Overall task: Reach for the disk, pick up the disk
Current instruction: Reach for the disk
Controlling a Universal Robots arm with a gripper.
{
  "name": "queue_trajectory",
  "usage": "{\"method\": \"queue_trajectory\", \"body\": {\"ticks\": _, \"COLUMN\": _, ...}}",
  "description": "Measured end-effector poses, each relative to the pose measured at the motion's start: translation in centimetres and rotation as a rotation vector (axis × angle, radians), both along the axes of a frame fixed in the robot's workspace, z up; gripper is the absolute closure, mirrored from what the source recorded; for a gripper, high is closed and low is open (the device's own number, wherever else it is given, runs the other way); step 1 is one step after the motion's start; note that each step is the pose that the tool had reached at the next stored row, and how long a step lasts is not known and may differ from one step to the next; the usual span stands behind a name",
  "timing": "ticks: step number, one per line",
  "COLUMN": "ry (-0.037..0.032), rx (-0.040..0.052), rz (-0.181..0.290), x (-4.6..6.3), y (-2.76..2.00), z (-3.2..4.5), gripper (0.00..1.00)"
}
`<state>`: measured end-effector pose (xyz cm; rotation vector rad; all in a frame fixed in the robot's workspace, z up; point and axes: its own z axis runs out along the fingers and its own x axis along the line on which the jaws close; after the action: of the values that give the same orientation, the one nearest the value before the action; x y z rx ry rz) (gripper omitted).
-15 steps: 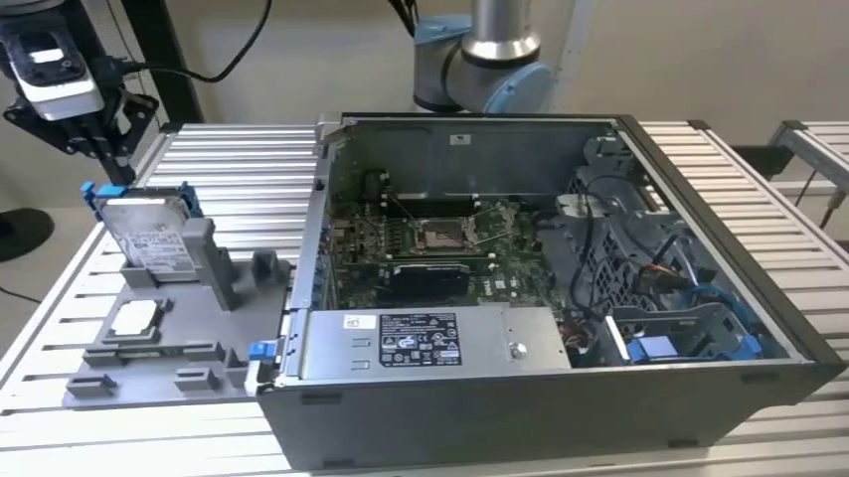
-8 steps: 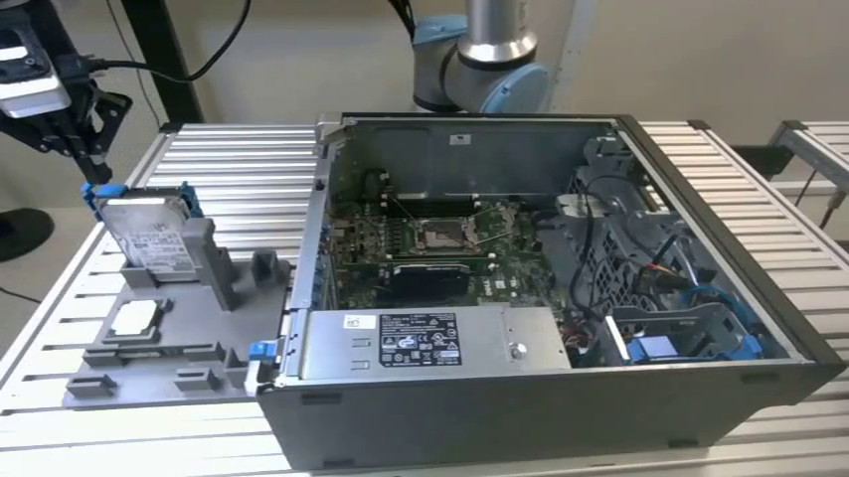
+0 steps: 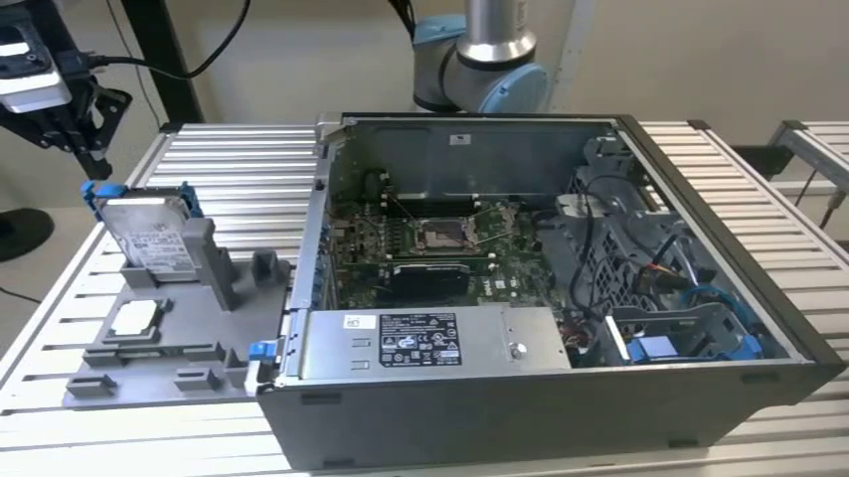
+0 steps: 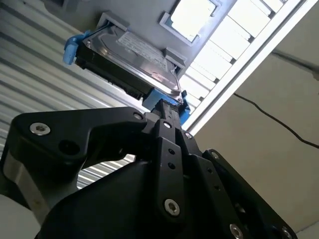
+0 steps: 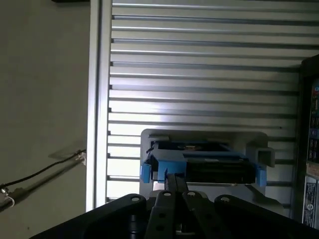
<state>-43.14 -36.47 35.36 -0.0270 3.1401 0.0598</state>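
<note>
To the exterior view's left of the open grey metal computer case (image 3: 531, 417): rectangular silver metal disk (image 3: 143, 231) with blue plastic bracket, standing tilted; farther from the case and higher, black gripper (image 3: 89, 159).

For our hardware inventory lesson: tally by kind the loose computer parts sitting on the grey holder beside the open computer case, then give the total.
Disk: 1
Processor chip: 1
Total on the grey holder: 2
</note>
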Motion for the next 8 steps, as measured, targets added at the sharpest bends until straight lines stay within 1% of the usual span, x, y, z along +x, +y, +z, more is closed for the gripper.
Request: {"method": "queue_trajectory", "body": {"ticks": 8, "ry": 0.0000, "rx": -0.0001, "rz": 0.001, "x": 0.00, "y": 0.01, "z": 0.00, "gripper": 1.00}}
